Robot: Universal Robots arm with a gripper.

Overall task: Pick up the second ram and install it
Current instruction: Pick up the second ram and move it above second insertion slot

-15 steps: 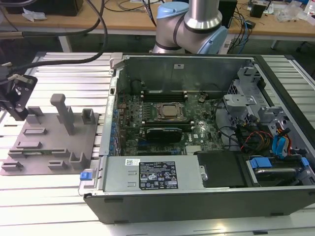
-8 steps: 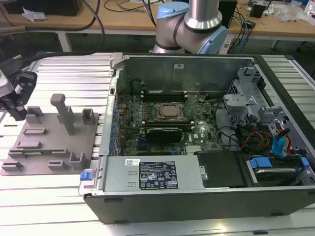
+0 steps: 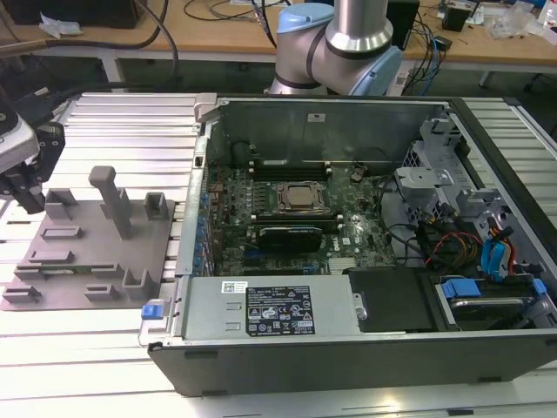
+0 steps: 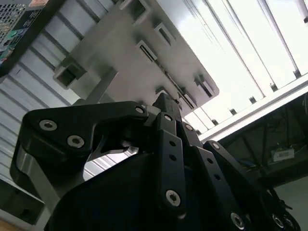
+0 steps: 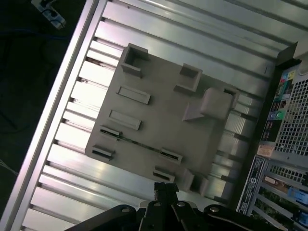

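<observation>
A grey fixture plate (image 3: 87, 252) with slot blocks and a tall post lies on the ribbed aluminium table at the exterior view's left. A thin dark strip, seen edge-on, stands between two slot blocks on the plate (image 5: 144, 110); I take it for the second ram (image 5: 139, 145). My gripper (image 3: 29, 200) hangs above the plate's edge at the exterior view's far left. In both wrist views its dark fingers meet at the tips with nothing between them, and the gripper (image 4: 162, 97) (image 5: 162, 185) is well clear of the strip.
An open computer case (image 3: 348, 348) fills the exterior view's middle and right, with the motherboard (image 3: 296, 218), a processor socket and a drive bay with cables. The arm's base (image 3: 335, 43) stands behind the case. The fixture's tall post (image 3: 111, 196) rises near the gripper.
</observation>
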